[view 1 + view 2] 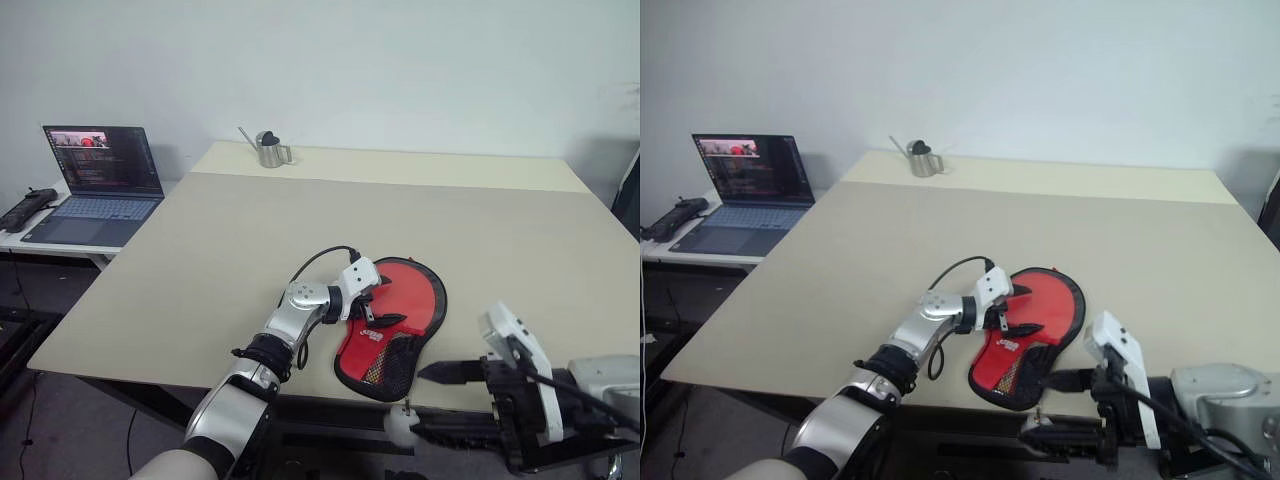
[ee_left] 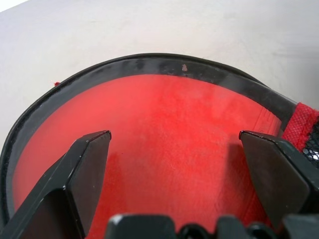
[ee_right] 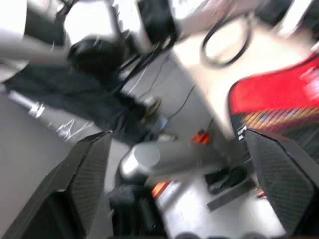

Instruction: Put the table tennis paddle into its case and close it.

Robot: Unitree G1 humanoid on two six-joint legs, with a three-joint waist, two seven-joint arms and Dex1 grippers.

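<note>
The case (image 1: 415, 290) lies flat near the table's front edge, red side up, with a white logo and black mesh at its narrow end. The table tennis paddle is hidden. My left gripper (image 1: 383, 300) reaches in from the left over the case's middle, open, with the red fabric (image 2: 169, 109) between its fingers. My right gripper (image 1: 425, 400) hangs just off the table's front edge, below the case's narrow end, open and holding nothing. The right wrist view shows the case's mesh end (image 3: 279, 99) beyond the table edge.
The beige table (image 1: 250, 250) stretches far back, with a small metal watering can (image 1: 270, 150) near its far edge. At the left, a lower side table holds an open laptop (image 1: 100, 180) and a black device (image 1: 25, 208).
</note>
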